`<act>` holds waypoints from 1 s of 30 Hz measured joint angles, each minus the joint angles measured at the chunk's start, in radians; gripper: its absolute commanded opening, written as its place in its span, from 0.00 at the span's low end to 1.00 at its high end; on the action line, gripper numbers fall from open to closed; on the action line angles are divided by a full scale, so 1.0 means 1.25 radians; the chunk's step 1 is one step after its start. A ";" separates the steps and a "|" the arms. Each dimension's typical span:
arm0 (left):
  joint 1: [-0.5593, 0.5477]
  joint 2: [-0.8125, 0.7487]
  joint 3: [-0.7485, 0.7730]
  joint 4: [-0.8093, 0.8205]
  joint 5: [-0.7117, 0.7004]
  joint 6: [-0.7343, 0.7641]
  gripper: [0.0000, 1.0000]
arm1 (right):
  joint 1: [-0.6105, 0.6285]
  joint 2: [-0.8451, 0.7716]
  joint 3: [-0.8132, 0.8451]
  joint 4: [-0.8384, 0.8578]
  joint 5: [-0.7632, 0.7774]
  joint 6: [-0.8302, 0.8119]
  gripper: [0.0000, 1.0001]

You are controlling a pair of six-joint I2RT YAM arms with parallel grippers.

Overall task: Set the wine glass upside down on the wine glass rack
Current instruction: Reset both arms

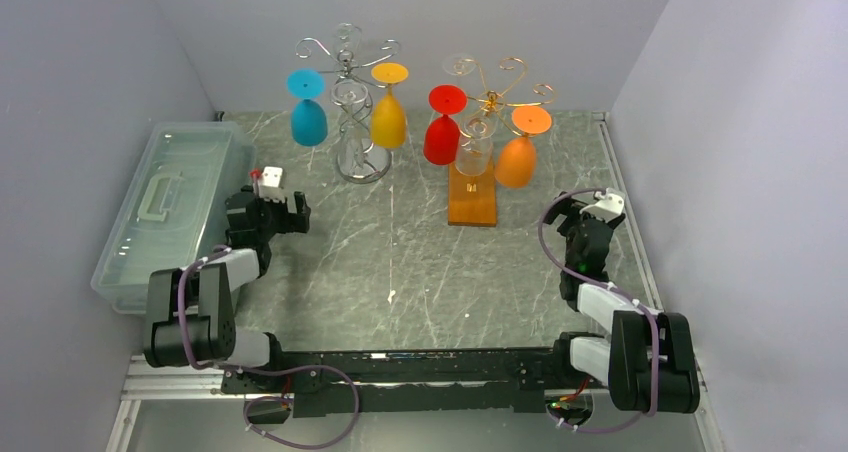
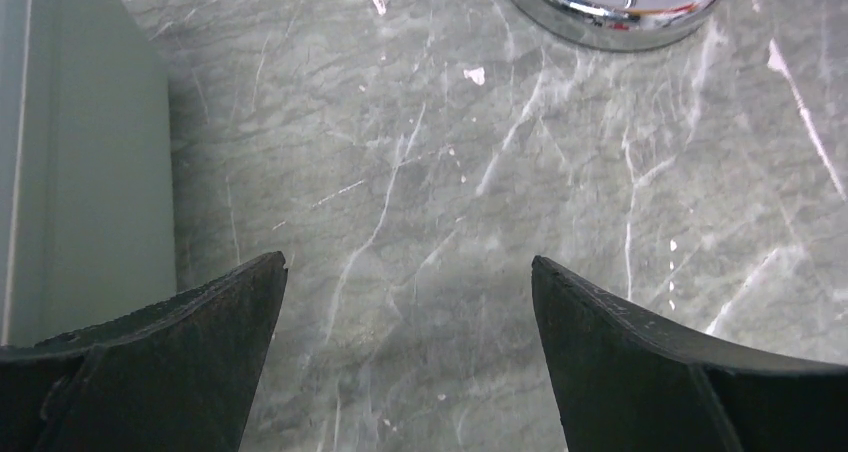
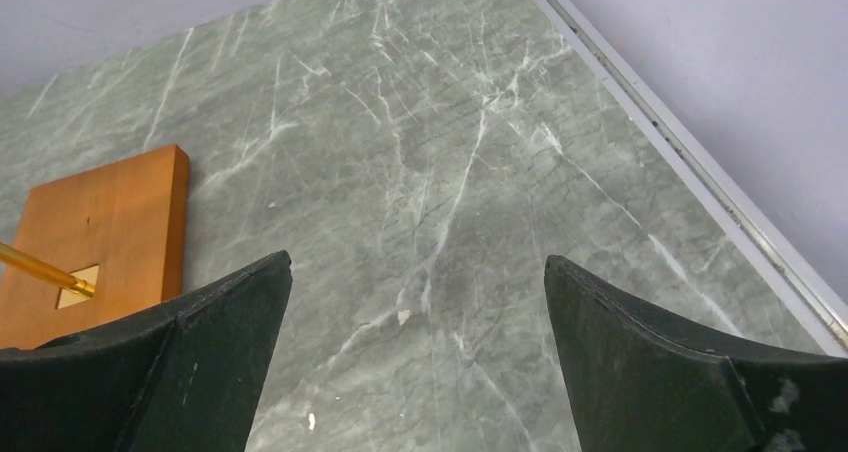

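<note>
Several wine glasses hang bowl-down on two racks at the back of the table. The silver wire rack [image 1: 347, 62] carries a blue glass [image 1: 308, 114], a yellow glass [image 1: 388, 114] and a clear glass [image 1: 350, 100]. The gold rack [image 1: 492, 94] on a wooden base [image 1: 472, 200] carries a red glass [image 1: 442, 130], an orange glass [image 1: 517, 154] and a clear glass [image 1: 475, 144]. My left gripper [image 1: 290, 212] [image 2: 408, 272] is open over bare table, short of the silver rack's chrome base [image 2: 610, 7]. My right gripper [image 1: 562, 214] [image 3: 416, 272] is open and empty, right of the wooden base [image 3: 100, 227].
A clear lidded plastic box [image 1: 170, 207] lies along the left side, and its wall [image 2: 80, 172] is close to my left finger. A metal rail [image 3: 690, 162] edges the table on the right, below the grey wall.
</note>
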 measured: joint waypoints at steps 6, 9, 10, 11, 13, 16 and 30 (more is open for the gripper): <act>0.037 0.046 -0.047 0.169 0.059 -0.074 0.99 | 0.000 0.042 -0.031 0.072 0.005 -0.032 1.00; 0.045 0.061 -0.105 0.276 0.066 -0.083 1.00 | 0.000 0.071 -0.045 0.100 0.010 -0.041 1.00; 0.046 0.076 -0.128 0.326 0.066 -0.085 0.99 | 0.000 0.086 -0.046 0.116 0.011 -0.043 1.00; 0.048 0.098 -0.148 0.382 0.069 -0.085 0.99 | 0.000 0.097 -0.046 0.128 0.012 -0.046 1.00; 0.049 0.161 -0.182 0.495 0.074 -0.089 0.99 | 0.005 0.131 -0.053 0.182 0.014 -0.052 1.00; 0.055 0.226 -0.214 0.561 0.090 -0.088 0.99 | 0.028 0.225 -0.094 0.325 0.031 -0.075 1.00; 0.029 0.218 -0.068 0.400 0.059 -0.070 0.99 | 0.067 0.277 0.015 0.236 0.107 -0.090 1.00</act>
